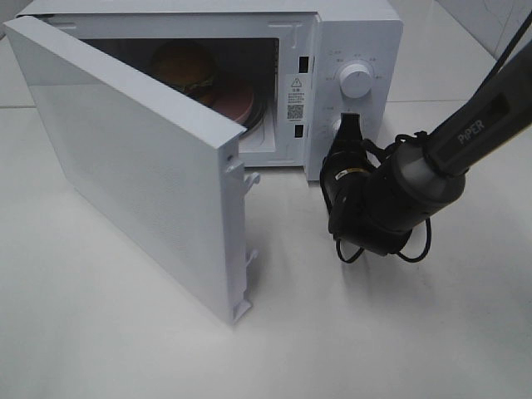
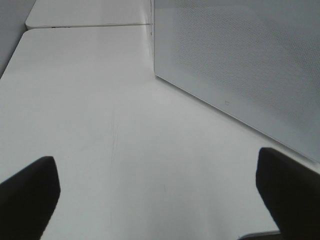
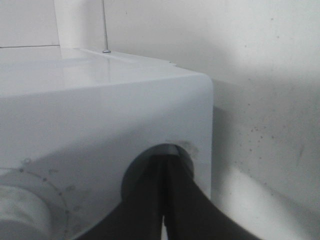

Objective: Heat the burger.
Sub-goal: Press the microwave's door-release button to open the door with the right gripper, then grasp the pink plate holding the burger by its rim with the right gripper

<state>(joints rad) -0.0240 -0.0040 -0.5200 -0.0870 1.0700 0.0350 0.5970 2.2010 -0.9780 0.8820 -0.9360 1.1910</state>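
White perforated microwave door (image 1: 125, 158) hangs open at nine o'clock; the spread left gripper (image 2: 157, 192) should push it squarely. Right gripper (image 1: 348, 125) is pinched together.

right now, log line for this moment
white microwave door: open; golden-bun burger: inside on round pink plate; right fingers: shut, under round white dial; left fingers: open

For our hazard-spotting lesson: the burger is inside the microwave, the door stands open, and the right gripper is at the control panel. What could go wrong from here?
1. The door stands wide open; unless it gets closed, the burger probably won't heat.
2. The shut right gripper is against the front just below the dial; a hard push might shove the microwave backwards.
3. The open left gripper hovers near the door; swinging the door further open could strike it.
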